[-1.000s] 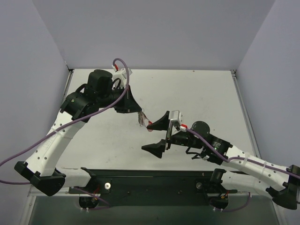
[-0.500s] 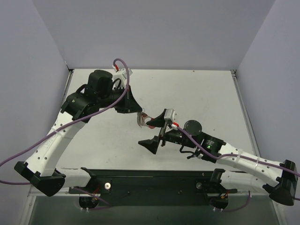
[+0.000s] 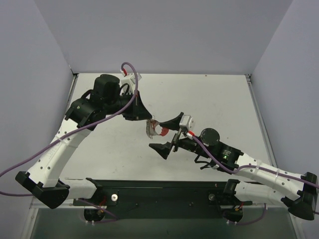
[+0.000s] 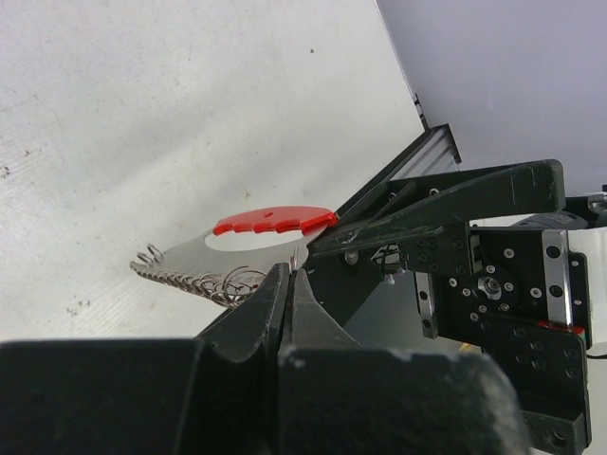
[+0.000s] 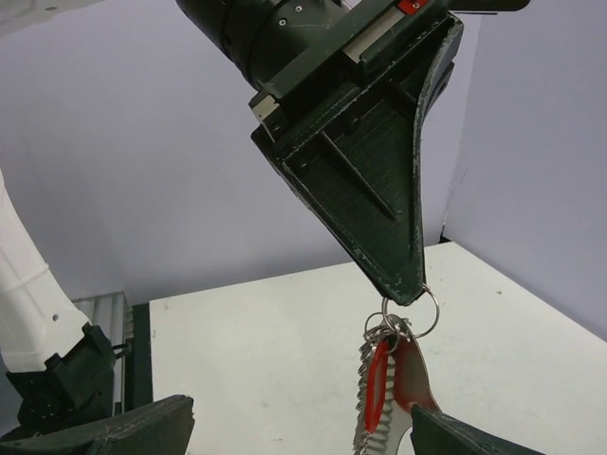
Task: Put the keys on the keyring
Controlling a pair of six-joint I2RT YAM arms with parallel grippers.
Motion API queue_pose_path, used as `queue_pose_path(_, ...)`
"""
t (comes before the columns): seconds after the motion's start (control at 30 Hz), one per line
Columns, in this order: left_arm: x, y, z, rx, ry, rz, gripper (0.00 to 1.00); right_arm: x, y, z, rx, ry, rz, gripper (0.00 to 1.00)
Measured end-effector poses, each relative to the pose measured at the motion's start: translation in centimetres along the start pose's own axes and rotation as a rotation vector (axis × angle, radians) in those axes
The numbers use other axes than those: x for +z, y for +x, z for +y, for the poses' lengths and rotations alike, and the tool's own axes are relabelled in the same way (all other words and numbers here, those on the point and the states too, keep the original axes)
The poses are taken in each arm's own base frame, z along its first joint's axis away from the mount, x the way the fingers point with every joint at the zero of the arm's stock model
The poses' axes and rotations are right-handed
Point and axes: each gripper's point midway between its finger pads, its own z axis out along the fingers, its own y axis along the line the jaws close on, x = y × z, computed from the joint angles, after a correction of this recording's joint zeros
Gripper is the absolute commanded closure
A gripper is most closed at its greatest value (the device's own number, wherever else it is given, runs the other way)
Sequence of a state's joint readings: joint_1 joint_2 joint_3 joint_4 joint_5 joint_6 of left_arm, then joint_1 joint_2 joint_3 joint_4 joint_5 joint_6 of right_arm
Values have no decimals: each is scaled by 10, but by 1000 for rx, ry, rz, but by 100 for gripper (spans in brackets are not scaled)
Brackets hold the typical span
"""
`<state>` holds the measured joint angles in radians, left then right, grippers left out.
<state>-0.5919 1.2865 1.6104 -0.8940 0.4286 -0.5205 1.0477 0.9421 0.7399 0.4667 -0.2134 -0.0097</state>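
Right end effector (image 3: 155, 136), jaws wide, has advanced beside the keyring (image 3: 151, 130) pinched by left end effector (image 3: 145, 117).

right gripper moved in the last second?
Yes. The right gripper has moved away from the black base rail, up the top view.

The right gripper (image 3: 156, 135) shifts slightly toward the table's (image 3: 224, 99) far edge, and its jaws spread a touch wider. The keyring (image 3: 161, 131), its red arc earlier at the upper fingertip, now hangs between both fingers.
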Motion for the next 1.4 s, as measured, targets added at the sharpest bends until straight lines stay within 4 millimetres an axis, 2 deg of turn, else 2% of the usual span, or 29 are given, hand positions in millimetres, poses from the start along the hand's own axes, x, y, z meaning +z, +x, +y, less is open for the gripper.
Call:
queue_pose_path(0.5, 0, -3, -4, 9, 24, -17, 100, -1, 3, -15, -57, 71, 3, 2)
queue_pose_path(0.57, 1, -2, -4, 4, 27, -13, 100, 1, 3, -16, -59, 76, 0, 7)
queue_pose_path(0.6, 1, -2, -5, 2, 29, -13, 100, 2, 4, -16, -59, 79, 3, 14)
queue_pose_path(0.7, 0, -1, -5, -6, 34, -13, 100, 5, 8, -19, -56, 93, 11, 25)
queue_pose_path(0.77, 0, 0, -5, -7, 37, -11, 100, 7, 10, -21, -52, 102, 11, 29)
queue_pose_path(0.9, -2, 1, -7, -7, 47, -13, 100, 10, 13, -26, -40, 123, 17, 43)
queue_pose_path(1.1, -4, 3, -10, -7, 63, -10, 100, 12, 14, -34, -24, 162, 13, 46)
queue_pose_path(1.33, -4, 2, -12, -5, 73, -14, 100, 15, 14, -44, -7, 208, 5, 56)
queue_pose_path(1.4, -4, 2, -12, -4, 76, -17, 100, 16, 13, -47, -2, 223, 0, 64)
